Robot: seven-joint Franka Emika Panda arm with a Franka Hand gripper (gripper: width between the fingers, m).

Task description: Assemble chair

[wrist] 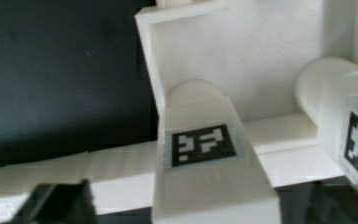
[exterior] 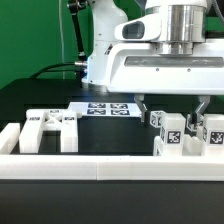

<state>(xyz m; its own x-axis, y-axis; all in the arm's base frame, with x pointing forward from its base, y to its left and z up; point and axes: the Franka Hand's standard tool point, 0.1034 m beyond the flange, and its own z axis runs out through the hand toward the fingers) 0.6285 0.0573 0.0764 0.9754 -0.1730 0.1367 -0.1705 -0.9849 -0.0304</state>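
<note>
My gripper hangs low at the exterior view's right, over a cluster of white chair parts. A tagged white block stands between its two fingers, and a second tagged block sits just outside the far finger. In the wrist view a long white leg piece with a square tag runs between the jaws. My gripper is open around it, and a gap shows between the dark left finger and the piece. Another tagged part lies beside it. A slotted chair panel lies at the exterior view's left.
A raised white rail runs across the table, with the chair parts pushed against it. The marker board lies flat on the black table behind them. A wide white panel lies beyond the leg piece.
</note>
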